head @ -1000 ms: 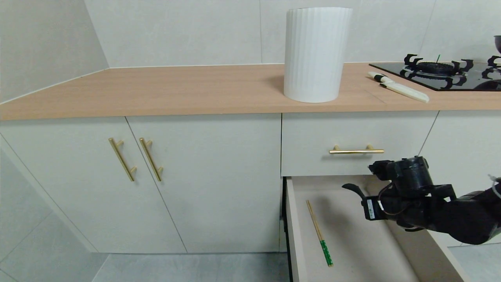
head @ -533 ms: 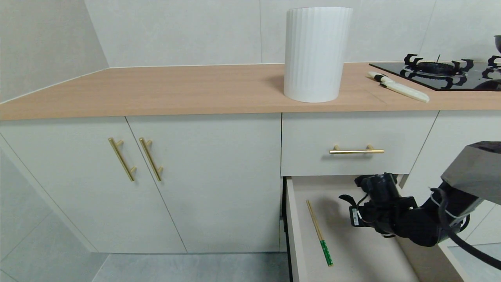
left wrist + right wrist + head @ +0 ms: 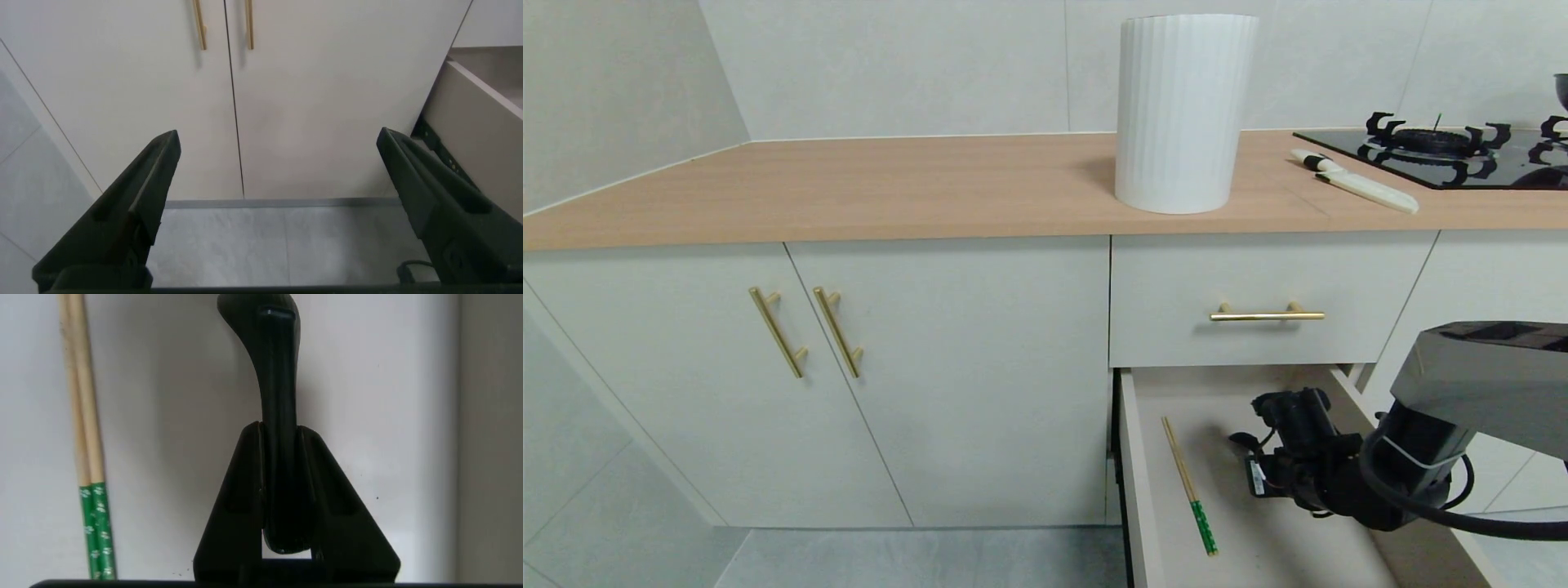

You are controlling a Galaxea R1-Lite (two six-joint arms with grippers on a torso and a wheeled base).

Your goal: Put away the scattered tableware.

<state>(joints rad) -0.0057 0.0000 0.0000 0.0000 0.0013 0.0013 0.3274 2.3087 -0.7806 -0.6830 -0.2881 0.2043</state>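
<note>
R arm has sunk lower & further into the open pale-beige drawer (image 3: pixel 1134 474) vs 1 s ago; right gripper (image 3: pixel 1260 465) is clamped on a black curved-handle utensil (image 3: pixel 1242 438) over mid drawer floor; pair of wooden chopsticks w/ green ends (image 3: pixel 1189 495) lies nr drawer's left edge, apart from utensil; left gripper (image 3: pixel 276 147) spread wide, holding nothing, facing white cabinet doors (image 3: pixel 327 98).

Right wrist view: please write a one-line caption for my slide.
Right pincer holds a slim black utensil over the pale drawer floor, beside wooden green-tipped chopsticks.
</note>
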